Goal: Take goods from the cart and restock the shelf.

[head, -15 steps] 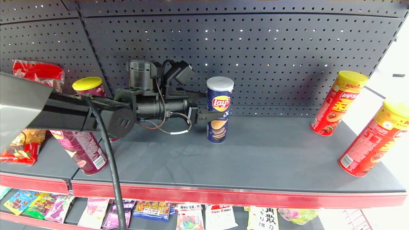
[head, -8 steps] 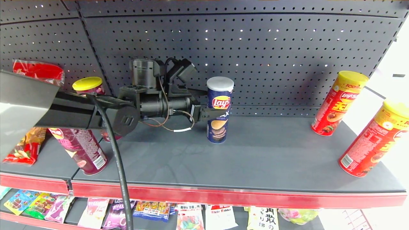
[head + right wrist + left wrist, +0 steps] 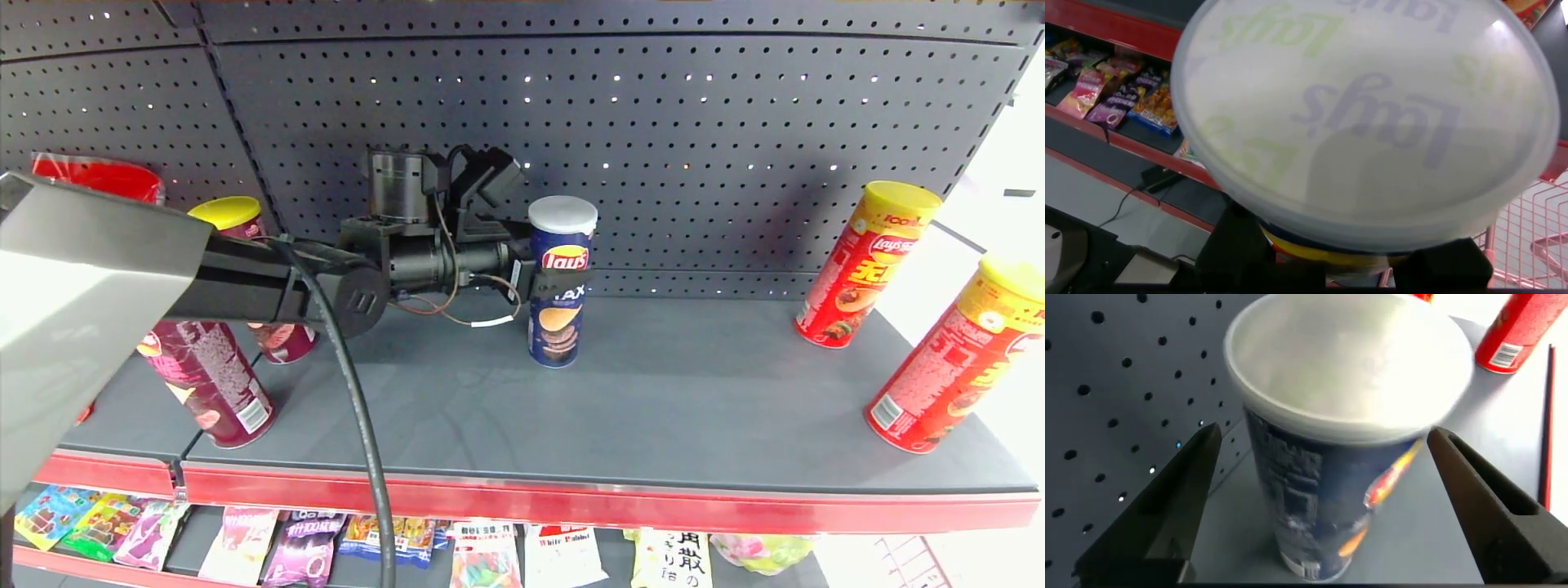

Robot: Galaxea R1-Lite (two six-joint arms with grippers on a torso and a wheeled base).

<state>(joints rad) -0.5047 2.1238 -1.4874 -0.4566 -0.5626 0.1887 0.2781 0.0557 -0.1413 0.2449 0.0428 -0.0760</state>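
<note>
Blue can (image 3: 562,327) upright mid-shelf, my left gripper (image 3: 565,282) spread around it.
My left arm lies level across the shelf (image 3: 653,408) from its left end, fingers apart on either side of the can near the back panel. A crooked pull-out could clip and topple it. My right gripper (image 3: 1331,261) is clamped on a second can (image 3: 1364,122).

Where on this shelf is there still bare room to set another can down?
Widest: between blue can and rear red can, pegboard to red lip. Narrower: in front of the left gripper, between front maroon can and blue can. Crowded: the left end, cans and a red bag. The right gripper's lidded can should fit the wide patch.
</note>
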